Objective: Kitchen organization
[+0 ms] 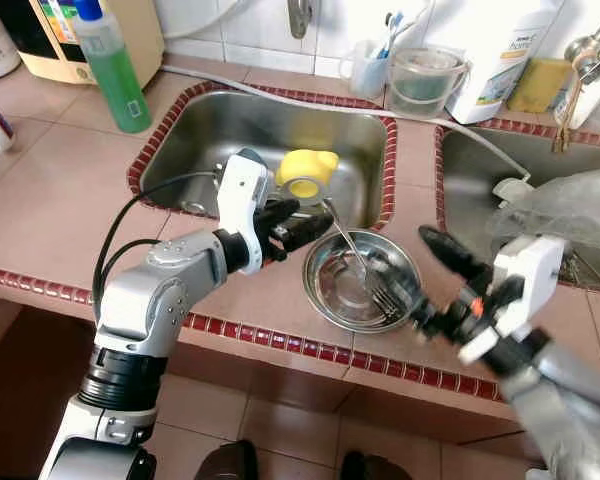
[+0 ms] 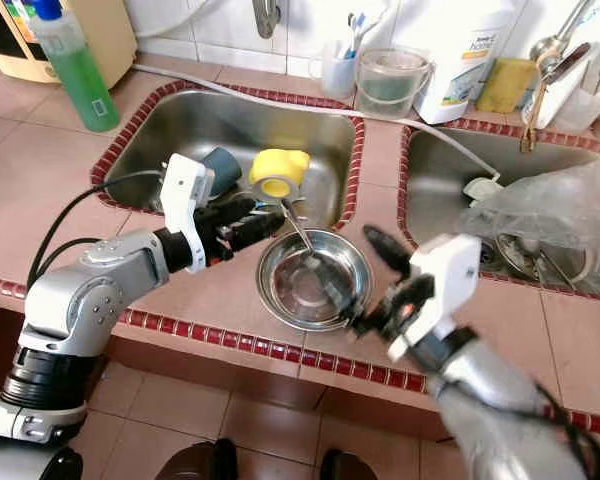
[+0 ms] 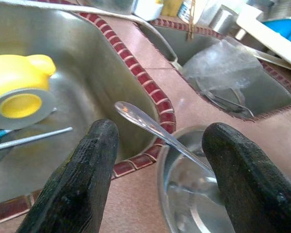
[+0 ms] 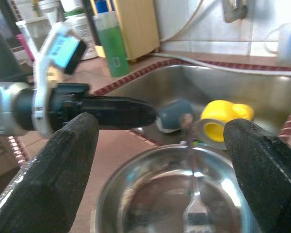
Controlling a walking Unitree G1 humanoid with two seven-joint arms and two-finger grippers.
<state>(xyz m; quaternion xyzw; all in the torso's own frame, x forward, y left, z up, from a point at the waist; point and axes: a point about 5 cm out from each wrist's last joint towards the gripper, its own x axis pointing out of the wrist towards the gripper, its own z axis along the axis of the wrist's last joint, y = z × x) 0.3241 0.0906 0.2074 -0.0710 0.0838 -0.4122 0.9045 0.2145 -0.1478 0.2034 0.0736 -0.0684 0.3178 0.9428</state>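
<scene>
Left eye view: both claws, left claw [image 1: 292,224] and right claw [image 1: 432,282], spread wide, flank a fork [image 1: 358,262] in the steel bowl [image 1: 325,300].

You have a green soap bottle [image 1: 111,68] on the desk [image 1: 50,190], and a sponge [image 1: 538,84] beside a white jug [image 1: 500,55].
</scene>
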